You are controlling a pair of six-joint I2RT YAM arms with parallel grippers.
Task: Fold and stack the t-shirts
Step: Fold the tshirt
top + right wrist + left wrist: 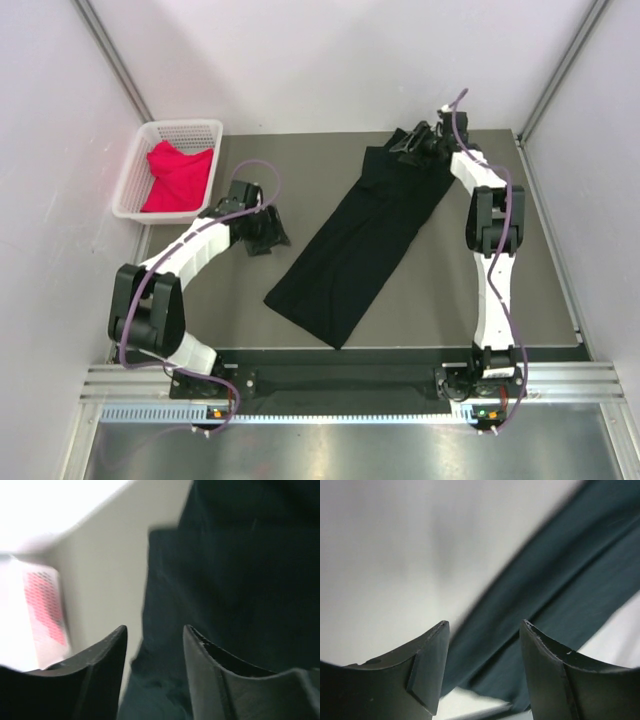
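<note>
The black t-shirt (358,240) lies as a long narrow strip running diagonally across the table, from far right to near centre. My right gripper (407,142) hovers over its far end with the jaws apart; in the right wrist view the gripper (155,630) has dark cloth (225,580) beneath it and nothing pinched. My left gripper (272,238) hovers over the table just left of the strip. It is open (484,630), with the black t-shirt (560,580) stretching away ahead of its fingers. The red-pink t-shirt (178,176) lies bunched in the basket.
A white lattice basket (128,180) stands at the far left corner, and its side (45,605) shows in the right wrist view. Light walls enclose the grey table (450,300) on three sides. A metal rail (350,385) runs along the near edge by the arm bases.
</note>
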